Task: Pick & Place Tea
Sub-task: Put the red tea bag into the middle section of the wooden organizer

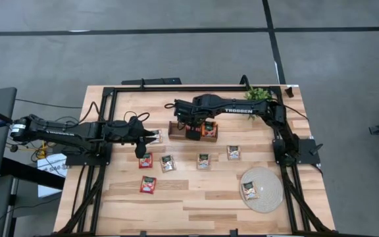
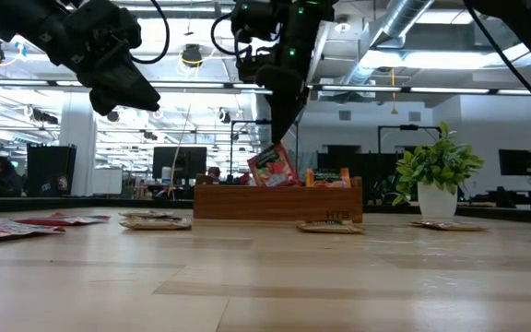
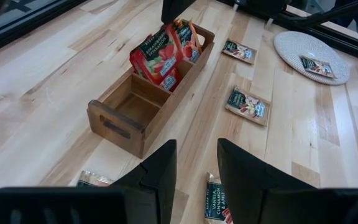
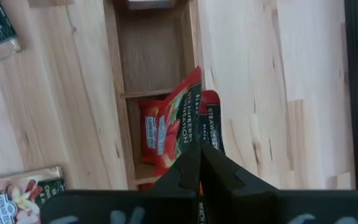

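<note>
From my remote station I see the left tool (image 1: 141, 149) hanging above the counter (image 1: 196, 197) near its left side, its fingers (image 3: 157, 171) spread with nothing between them. Below and just beside it lie loose tea sachets, all flat on the wood: a red sachet (image 1: 145, 160) near the tool, a second red sachet (image 1: 148, 185) closer to the counter's front edge, then a pale sachet (image 1: 168, 163) turned slightly askew. Part of another packet shows behind the left tool in the left wrist view, too cut off for me to read.

Moving right, the wooden box (image 3: 143, 102) sits with its long axis running across the counter. Its left compartments look bare; its middle holds red packets and its right end orange ones, standing on edge. The right tool (image 4: 199, 163) hangs directly over the middle, fingers pressed together on the top edge of a red strawberry sachet (image 4: 182, 124), which stands upright but tilted, its lower corner down in the box. How many packets stand behind it I cannot tell; the arm covers them from above.

Farther right lie two more pale sachets, one (image 1: 203, 160) in front of the box and one (image 1: 233, 153) beyond it. A last sachet (image 1: 250, 190) rests on the round woven mat (image 1: 268, 199) near the right front corner. A green plant (image 2: 439, 171) stands at the right rear corner.
</note>
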